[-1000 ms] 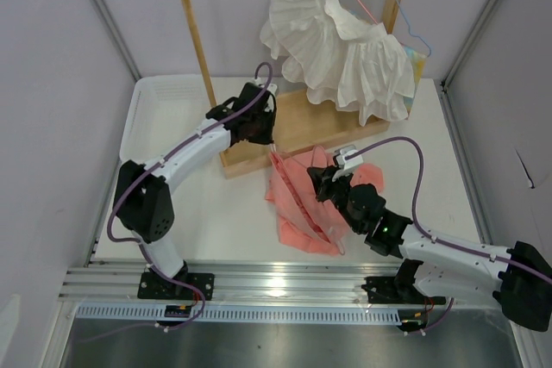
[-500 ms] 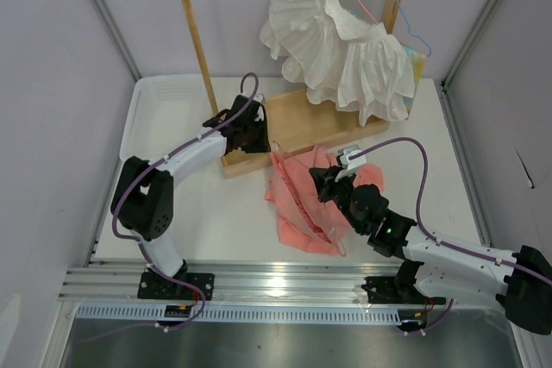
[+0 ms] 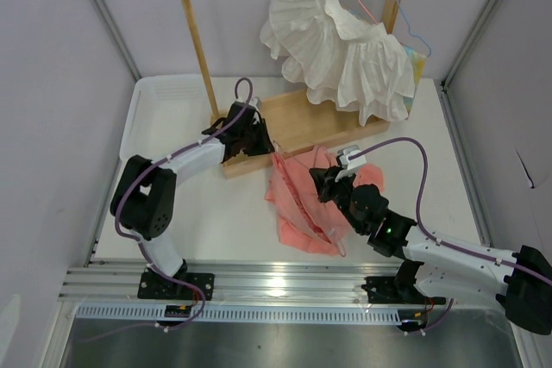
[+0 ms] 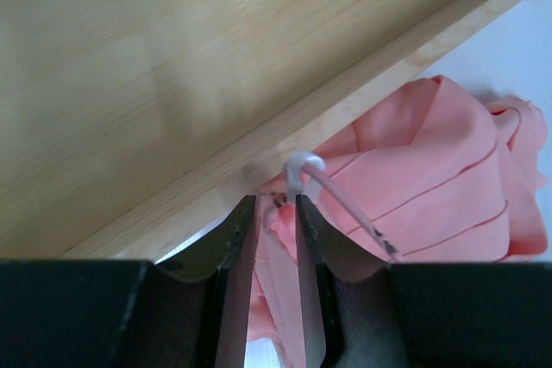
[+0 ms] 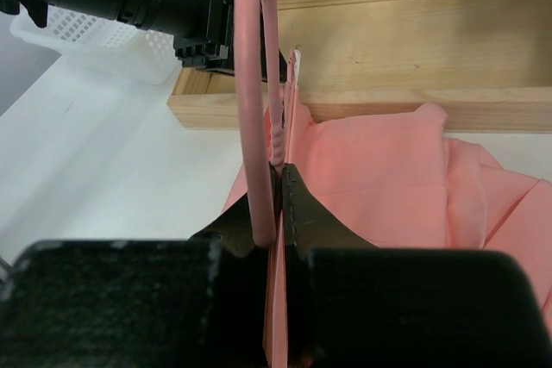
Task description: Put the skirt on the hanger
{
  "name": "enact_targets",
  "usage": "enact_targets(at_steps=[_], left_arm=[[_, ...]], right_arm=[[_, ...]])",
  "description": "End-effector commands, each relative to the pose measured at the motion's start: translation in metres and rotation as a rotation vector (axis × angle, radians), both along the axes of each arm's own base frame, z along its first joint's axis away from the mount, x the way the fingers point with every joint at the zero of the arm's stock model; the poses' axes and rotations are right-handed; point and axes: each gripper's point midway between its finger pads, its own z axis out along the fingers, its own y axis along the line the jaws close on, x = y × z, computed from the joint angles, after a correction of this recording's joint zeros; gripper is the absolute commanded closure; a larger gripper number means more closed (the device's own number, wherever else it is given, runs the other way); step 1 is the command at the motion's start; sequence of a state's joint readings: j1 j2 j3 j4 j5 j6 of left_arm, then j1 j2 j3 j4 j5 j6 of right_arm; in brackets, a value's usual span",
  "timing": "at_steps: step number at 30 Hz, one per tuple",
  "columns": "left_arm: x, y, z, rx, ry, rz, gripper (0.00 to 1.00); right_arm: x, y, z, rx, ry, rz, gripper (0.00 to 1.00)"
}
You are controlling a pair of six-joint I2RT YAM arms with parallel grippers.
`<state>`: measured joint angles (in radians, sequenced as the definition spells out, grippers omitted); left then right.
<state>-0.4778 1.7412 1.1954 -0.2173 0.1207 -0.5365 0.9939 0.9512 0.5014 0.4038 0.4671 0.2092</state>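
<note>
Left end effector (image 4: 274,204): spread at the rack base (image 3: 297,122), straddling a skirt fold, pinching nothing.
Skirt (image 3: 293,213): crumpled on the table (image 3: 216,213), against the base.
Hanger (image 5: 257,109): lying along the skirt.
Right end effector (image 5: 280,180): pressed together on the hanger wire.
Tip: steady the hanger, then regrip the waistband.

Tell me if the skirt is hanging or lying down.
Lying down, crumpled. The skirt sits in folds on the table, beside the rack's wooden base, not up on the rail.
</note>
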Motion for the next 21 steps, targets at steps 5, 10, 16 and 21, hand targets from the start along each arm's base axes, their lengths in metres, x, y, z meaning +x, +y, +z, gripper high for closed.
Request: enact_targets(at_steps=[5,10,16,21], left_arm=[[0.011,0.0,0.026,-0.108,-0.099,0.022,0.7],[0.014,-0.001,0.034,-0.155,-0.153,0.03,0.72],[0.015,0.011,0.034,-0.142,-0.156,0.072,0.76],[0.017,0.011,0.032,-0.145,-0.151,0.076,0.78]], right_arm=[[0.002,-0.005,0.02,0.055,-0.027,-0.028,1.0],[0.002,-0.005,0.021,0.059,-0.028,-0.027,1.0],[0.002,-0.004,0.02,0.051,-0.026,-0.025,1.0],[0.002,-0.004,0.022,0.056,-0.029,-0.022,1.0]])
